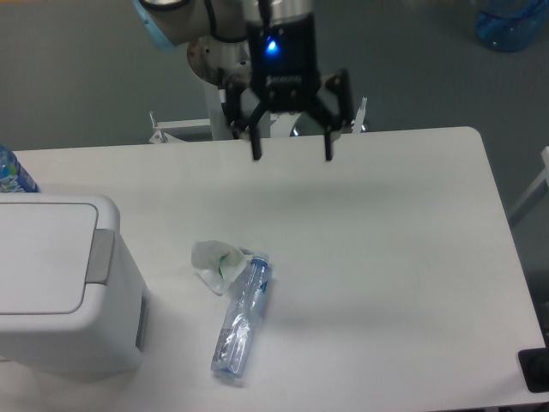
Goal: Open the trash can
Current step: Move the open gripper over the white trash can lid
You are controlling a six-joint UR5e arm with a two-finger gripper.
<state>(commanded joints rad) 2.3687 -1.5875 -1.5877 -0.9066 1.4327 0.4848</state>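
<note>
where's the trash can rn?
The trash can sits at the left edge of the camera view on the table, lid shut, with the clear bottle lying just to its right.

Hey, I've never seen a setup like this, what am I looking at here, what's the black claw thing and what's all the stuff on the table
This is one fixed camera looking down at a white table. The black claw is the gripper of a robot arm, whose round base stands behind the table's far edge. Its two fingers are spread apart and hold nothing; it hangs over the far part of the table. At the left sits a white trash can with its flat lid closed and a grey tab on the rim. Near the middle lies a clear plastic bottle on its side, with a crumpled bit of clear plastic beside its cap end.
</note>
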